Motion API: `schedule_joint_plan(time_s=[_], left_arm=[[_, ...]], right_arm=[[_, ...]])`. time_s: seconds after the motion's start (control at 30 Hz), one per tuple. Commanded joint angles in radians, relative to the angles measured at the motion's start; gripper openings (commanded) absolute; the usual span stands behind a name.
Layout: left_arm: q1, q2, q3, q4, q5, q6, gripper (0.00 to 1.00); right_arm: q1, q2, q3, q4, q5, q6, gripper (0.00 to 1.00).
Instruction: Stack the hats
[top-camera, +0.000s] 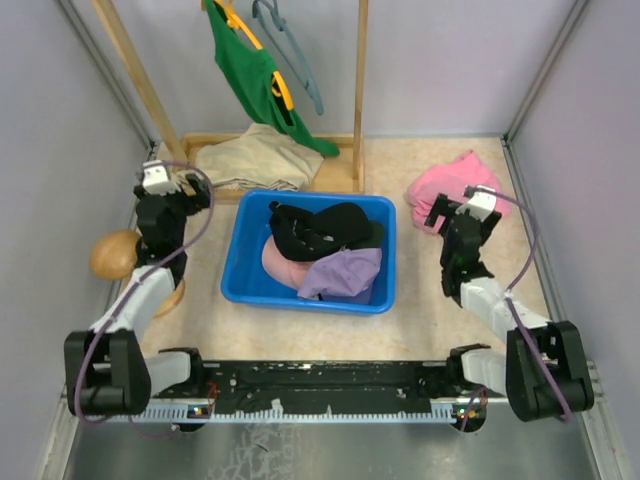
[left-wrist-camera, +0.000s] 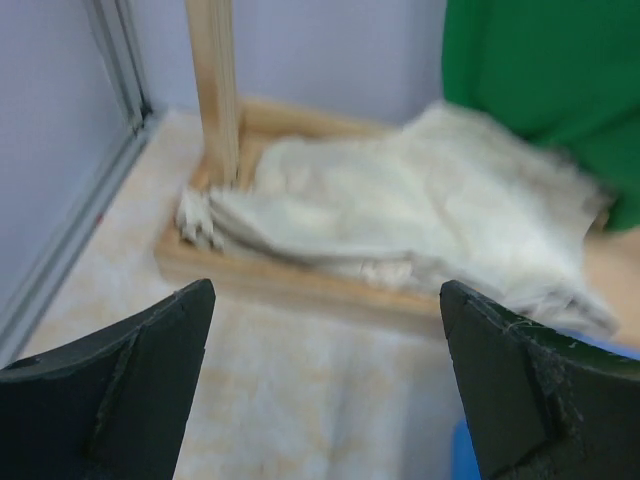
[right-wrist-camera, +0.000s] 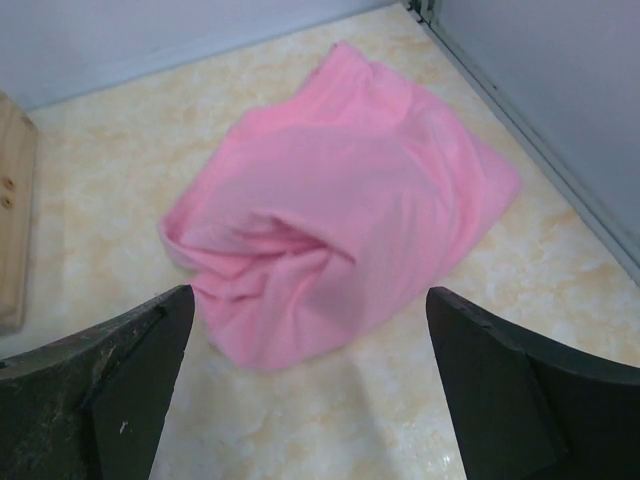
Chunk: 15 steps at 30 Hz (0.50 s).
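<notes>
lying heaped in the blue bin (top-camera: 310, 297) at table centre: black hats (top-camera: 322, 228) on the far side, pink hat (top-camera: 278, 262) at near left, lavender hat (top-camera: 345, 270) at near right, all overlapping. left gripper (left-wrist-camera: 325, 290), jaws spread wide and holding nothing, hangs left of the bin, facing the beige cloth (left-wrist-camera: 400, 210) on the wooden rack base (left-wrist-camera: 280, 280); right gripper (right-wrist-camera: 308, 292), jaws likewise wide and empty, hangs right of the bin, over the bright pink cloth (right-wrist-camera: 340, 220). green shirt (top-camera: 250, 70) on a hanger at the back.

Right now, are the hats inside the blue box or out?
Inside. The black, pink and lavender hats lie heaped within the walls of the blue box.
</notes>
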Motion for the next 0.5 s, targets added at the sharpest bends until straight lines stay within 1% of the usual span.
schedule_joint_plan(time_s=[0.0, 0.07, 0.1, 0.2, 0.23, 0.27, 0.3, 0.33, 0.37, 0.4, 0.47], left_arm=[[-0.014, -0.114, 0.204, -0.483, 0.000, -0.120, 1.00], [-0.017, -0.158, 0.251, -0.560, 0.031, -0.149, 1.00], [-0.016, -0.177, 0.267, -0.572, 0.072, -0.152, 1.00], [-0.016, -0.190, 0.377, -0.733, 0.175, -0.200, 1.00], [-0.016, -0.189, 0.407, -0.771, 0.214, -0.216, 1.00], [-0.016, -0.186, 0.436, -0.814, 0.236, -0.251, 0.99], [-0.017, -0.186, 0.458, -0.855, 0.251, -0.301, 0.99], [-0.016, -0.191, 0.469, -0.870, 0.284, -0.329, 0.99], [-0.020, -0.201, 0.473, -0.881, 0.321, -0.347, 0.99], [-0.023, -0.213, 0.472, -0.885, 0.345, -0.356, 0.99], [-0.030, -0.240, 0.474, -0.900, 0.375, -0.356, 0.99]], right_arm=[[0.008, -0.042, 0.182, -0.406, -0.064, 0.097, 0.99], [0.007, -0.032, 0.247, -0.492, -0.030, 0.153, 0.99], [-0.001, -0.014, 0.286, -0.546, -0.027, 0.170, 0.99], [-0.057, 0.091, 0.454, -0.769, -0.091, 0.214, 0.99], [-0.069, 0.135, 0.510, -0.845, -0.099, 0.220, 0.97], [-0.076, 0.176, 0.553, -0.903, -0.106, 0.216, 0.87], [-0.080, 0.210, 0.589, -0.944, -0.111, 0.210, 0.72], [-0.081, 0.233, 0.610, -0.973, -0.111, 0.210, 0.50], [-0.086, 0.246, 0.620, -0.989, -0.114, 0.215, 0.19], [-0.089, 0.252, 0.619, -0.993, -0.122, 0.222, 0.00], [-0.109, 0.250, 0.593, -0.974, -0.147, 0.236, 0.00]])
